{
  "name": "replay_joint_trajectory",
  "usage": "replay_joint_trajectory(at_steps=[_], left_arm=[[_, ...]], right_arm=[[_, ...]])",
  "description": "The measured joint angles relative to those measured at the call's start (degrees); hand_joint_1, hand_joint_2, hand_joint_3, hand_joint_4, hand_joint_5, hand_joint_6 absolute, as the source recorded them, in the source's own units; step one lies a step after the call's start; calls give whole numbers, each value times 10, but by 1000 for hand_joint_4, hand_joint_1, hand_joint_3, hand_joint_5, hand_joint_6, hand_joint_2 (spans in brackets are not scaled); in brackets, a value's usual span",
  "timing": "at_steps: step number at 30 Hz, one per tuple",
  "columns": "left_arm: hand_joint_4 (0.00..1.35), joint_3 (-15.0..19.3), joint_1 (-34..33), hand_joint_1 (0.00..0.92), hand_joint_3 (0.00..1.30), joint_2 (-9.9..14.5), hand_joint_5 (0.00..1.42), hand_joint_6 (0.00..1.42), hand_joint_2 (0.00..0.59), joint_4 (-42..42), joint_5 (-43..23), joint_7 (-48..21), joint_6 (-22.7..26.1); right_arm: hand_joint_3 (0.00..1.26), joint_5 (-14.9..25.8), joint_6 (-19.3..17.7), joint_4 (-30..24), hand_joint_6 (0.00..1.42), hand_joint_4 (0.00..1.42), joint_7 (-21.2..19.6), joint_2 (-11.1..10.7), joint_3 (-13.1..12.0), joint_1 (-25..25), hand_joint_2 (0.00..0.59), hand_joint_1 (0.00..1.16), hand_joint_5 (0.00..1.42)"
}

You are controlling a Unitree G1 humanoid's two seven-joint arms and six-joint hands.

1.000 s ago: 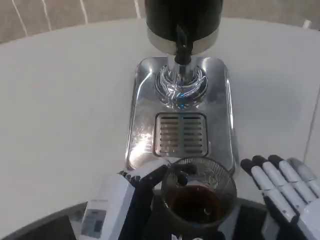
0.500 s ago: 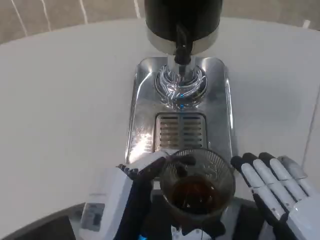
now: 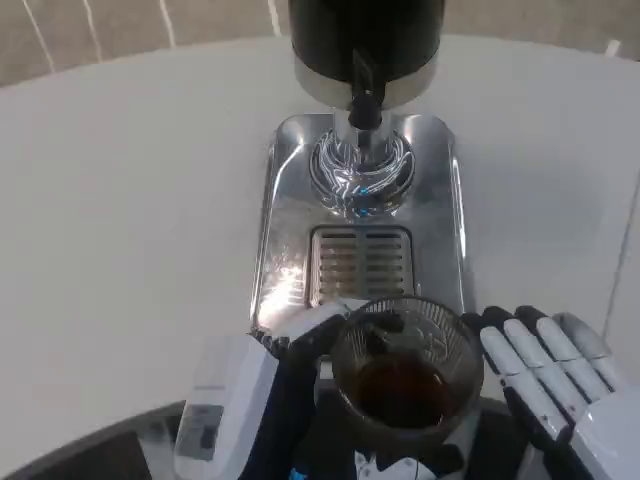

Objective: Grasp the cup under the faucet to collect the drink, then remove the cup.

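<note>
- Glass cup (image 3: 405, 370) with dark drink inside is held up in the air above the near edge of the steel drip tray (image 3: 285, 250), well clear of the black faucet (image 3: 365, 85)
- Left hand (image 3: 265, 395) is gripping the cup's side
- Right hand (image 3: 545, 385) is held up just beside the cup, fingers straight and spread, holding nothing

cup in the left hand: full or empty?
Partly full. The clear glass cup, held upright by the left hand, has dark drink pooled in its lower part, well below the rim.
</note>
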Motion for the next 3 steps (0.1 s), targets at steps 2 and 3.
replay_joint_trajectory(at_steps=[2, 3], left_arm=[[1306, 0, -3, 705, 1261, -1, 1421, 1424, 62, 3, 0, 0, 0], [1306, 1, -5, 705, 1261, -2, 1421, 1424, 62, 6, 0, 0, 0]], right_arm=[[0, 0, 1, -1, 0, 0, 0, 0, 0, 1, 575, 194, 0], [0, 0, 3, -4, 0, 0, 2, 1, 0, 2, 575, 194, 0]])
